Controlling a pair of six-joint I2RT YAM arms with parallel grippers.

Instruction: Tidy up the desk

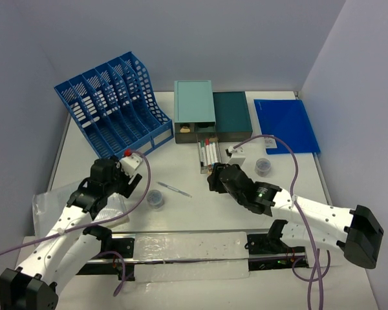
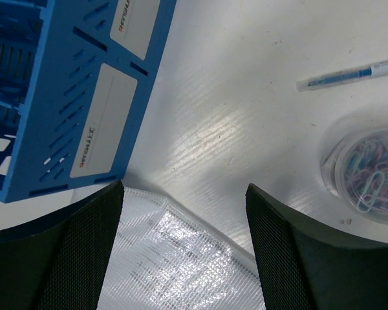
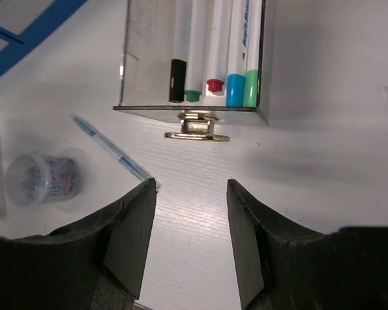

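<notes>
The right gripper (image 3: 191,187) is hovering in front of the pulled-out clear plastic drawer (image 3: 132,51) of capped markers (image 3: 216,39), jaws parted and grasping nothing. It seems to be lining up on the drawer's brass handle (image 3: 196,129), and should be centring there and pushing straight along the drawer's length so it is not skewing. The left gripper (image 2: 184,194), well left of the drawer, is hanging with jaws spread wide and empty over a clear plastic sleeve (image 2: 174,258), while the large white matte desk (image 1: 194,216) is lying beneath the drawer, carrying a loose thin blue pen (image 3: 113,150) nearby.
</notes>
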